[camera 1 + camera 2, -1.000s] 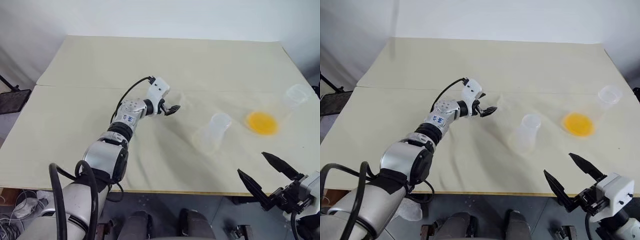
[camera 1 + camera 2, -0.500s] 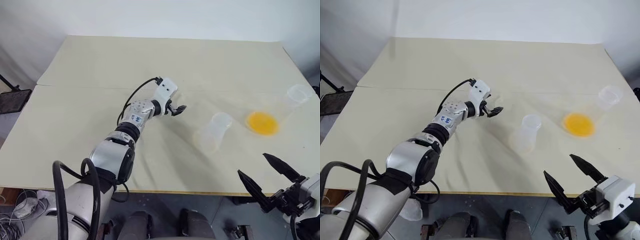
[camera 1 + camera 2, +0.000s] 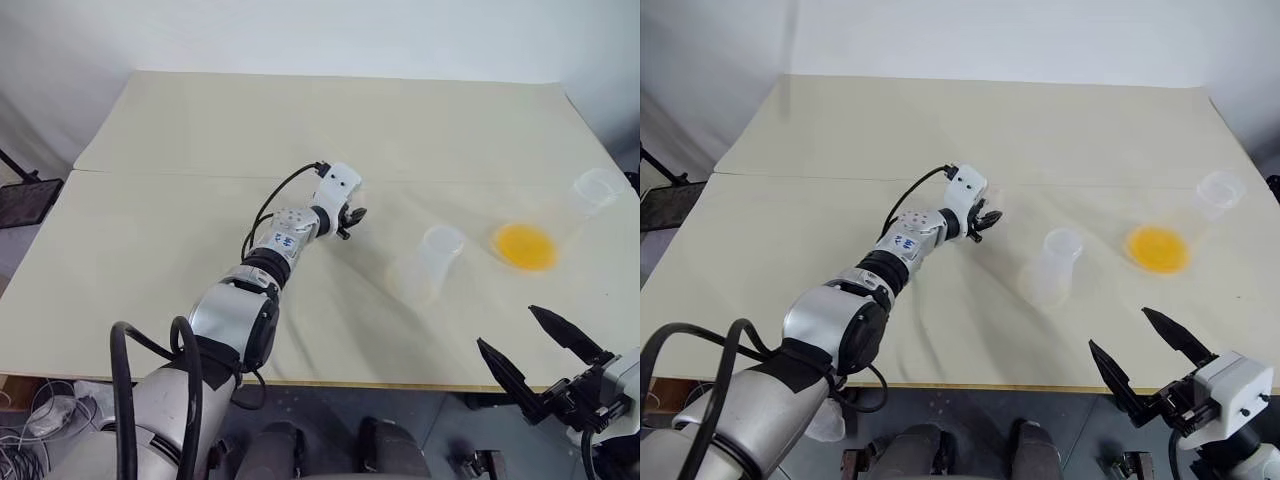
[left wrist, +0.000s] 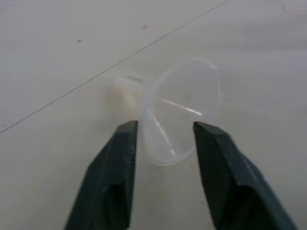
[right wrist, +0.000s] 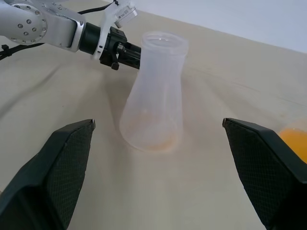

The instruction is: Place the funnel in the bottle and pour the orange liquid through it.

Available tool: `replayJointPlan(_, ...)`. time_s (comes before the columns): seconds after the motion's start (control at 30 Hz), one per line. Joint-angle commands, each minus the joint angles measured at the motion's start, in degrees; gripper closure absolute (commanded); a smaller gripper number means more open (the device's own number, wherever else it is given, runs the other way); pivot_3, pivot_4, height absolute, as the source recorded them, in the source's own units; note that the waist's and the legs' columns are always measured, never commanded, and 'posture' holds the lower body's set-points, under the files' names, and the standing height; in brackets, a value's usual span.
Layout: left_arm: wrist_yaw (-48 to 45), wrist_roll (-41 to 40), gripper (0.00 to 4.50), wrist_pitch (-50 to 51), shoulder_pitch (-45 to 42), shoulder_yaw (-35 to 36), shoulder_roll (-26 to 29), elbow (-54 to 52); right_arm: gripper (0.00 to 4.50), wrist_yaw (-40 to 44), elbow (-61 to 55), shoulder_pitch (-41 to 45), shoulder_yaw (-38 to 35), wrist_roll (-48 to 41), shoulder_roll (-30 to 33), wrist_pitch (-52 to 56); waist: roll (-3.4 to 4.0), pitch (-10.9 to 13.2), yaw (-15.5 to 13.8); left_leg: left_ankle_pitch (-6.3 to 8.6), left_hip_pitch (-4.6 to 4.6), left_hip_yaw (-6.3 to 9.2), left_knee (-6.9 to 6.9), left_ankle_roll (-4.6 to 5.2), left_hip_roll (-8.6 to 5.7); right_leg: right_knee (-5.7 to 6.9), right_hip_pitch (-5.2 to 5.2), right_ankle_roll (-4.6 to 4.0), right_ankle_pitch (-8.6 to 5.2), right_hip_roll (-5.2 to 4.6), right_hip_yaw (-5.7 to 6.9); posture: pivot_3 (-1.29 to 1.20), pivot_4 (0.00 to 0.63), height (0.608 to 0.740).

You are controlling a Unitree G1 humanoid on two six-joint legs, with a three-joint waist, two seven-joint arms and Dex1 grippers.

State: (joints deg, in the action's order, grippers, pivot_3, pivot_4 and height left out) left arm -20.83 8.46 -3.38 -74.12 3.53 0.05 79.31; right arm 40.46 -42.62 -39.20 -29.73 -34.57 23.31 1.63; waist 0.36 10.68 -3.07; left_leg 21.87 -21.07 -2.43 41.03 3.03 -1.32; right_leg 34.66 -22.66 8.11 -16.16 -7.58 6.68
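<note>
The left gripper (image 4: 163, 132) is at the funnel (image 4: 184, 108), which lies on its side on the cream table (image 3: 200, 130), its wide rim nearest the fingers and its short spout pointing away from them. The two black fingers (image 4: 122, 158) stand on either side of the rim's lower edge, narrowed to about its width; whether they already press the plastic or stand just off it cannot be told from the wrist view. The funnel looks very light, thin-walled and smooth, so it is likely to skid or roll across the table at a nudge and to flex if squeezed hard at the rim. The stiffer place to hold is probably across the cone nearer the spout, or across the rim with a gentle squeeze, keeping the spout free to drop into the neck. The frosted bottle (image 3: 1050, 270) stands upright to the right of the left gripper, well apart from it, with an open mouth; it also seems light and could tip if the funnel is pushed in off-centre. The orange liquid (image 3: 524, 246) sits in a clear cup farther right, past the bottle. The right gripper (image 3: 1150, 360) hangs near the table's front edge with its fingers wide apart and nothing between them, the bottle ahead of it.
</note>
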Motion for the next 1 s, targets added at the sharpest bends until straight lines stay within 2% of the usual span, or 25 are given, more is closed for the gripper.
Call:
replayJointPlan(0.03,1.14,0.28,3.72,0.48,-2.48,0.84,-0.39,-0.74,0.0,-0.31,-1.71,-0.64,-1.62,-0.37,0.02,-1.37,0.0,0.0,-0.05,0.0,0.0,0.0,0.0,0.0,0.0,0.0,0.0,0.0,0.0,-0.01,0.0,0.0,0.15,0.74)
replayJointPlan(0.1,1.07,0.36,4.39,0.47,-2.43,0.83,-0.14,-0.76,0.0,-0.31,-1.67,-0.77,-1.66,-0.3,-0.06,-1.53,0.0,0.0,-0.09,0.0,-0.01,0.0,0.01,0.0,0.0,0.0,0.0,0.0,0.0,-0.02,-0.01,0.0,0.15,0.74)
replayJointPlan(0.13,0.89,0.41,4.46,0.43,-2.4,0.85,0.02,-0.78,0.0,-0.31,-1.65,-0.8,-1.63,-0.27,-0.08,-1.61,0.0,0.0,-0.08,0.0,-0.01,0.0,0.01,0.0,0.0,0.0,0.0,0.0,0.0,-0.02,-0.01,0.0,0.15,0.74)
replayJointPlan(0.37,-2.78,-0.18,4.46,-0.66,-2.72,1.58,2.14,-1.14,0.0,-0.07,-0.85,-0.42,-1.23,0.01,-0.07,-2.0,0.0,0.0,0.06,0.0,0.01,-0.03,0.0,0.0,-0.01,0.0,-0.01,0.0,0.0,0.0,-0.01,0.0,0.15,0.74)
replayJointPlan(0.5,-8.19,-0.89,4.46,-2.01,-2.99,1.85,3.46,-1.56,0.0,0.17,0.06,0.69,-1.35,-0.13,0.62,-1.75,0.01,0.0,-0.02,0.0,0.0,-0.03,0.01,0.0,-0.01,0.01,-0.01,0.0,0.0,0.0,-0.01,0.0,0.15,0.74)
replayJointPlan(0.7,-21.29,-4.0,4.46,-2.2,-4.96,3.67,6.85,-2.62,0.0,0.84,0.4,1.27,-1.9,-0.72,1.69,-1.35,0.01,-0.01,0.1,0.0,-0.01,-0.12,0.01,0.0,-0.1,0.01,-0.02,0.0,0.0,0.02,0.0,0.0,0.15,0.74)
replayJointPlan(0.87,-40.07,-6.65,4.46,-1.48,-6.98,3.6,12.22,-4.92,0.0,1.92,0.66,2.41,-3.25,-2.3,3.84,-0.59,0.01,-0.01,0.46,0.0,0.0,-0.42,0.01,0.0,-0.09,0.01,-0.02,0.0,0.0,0.03,0.0,0.0,0.15,0.74)
replayJointPlan(1.0,-45.37,-7.56,4.46,-0.66,-6.35,3.11,14.94,-7.09,0.0,2.41,1.33,3.18,-4.12,-3.25,5.17,-0.1,0.02,-0.01,0.28,0.0,0.0,-0.49,0.01,0.0,0.01,0.03,-0.04,0.0,0.0,0.04,0.02,0.0,0.15,0.74)
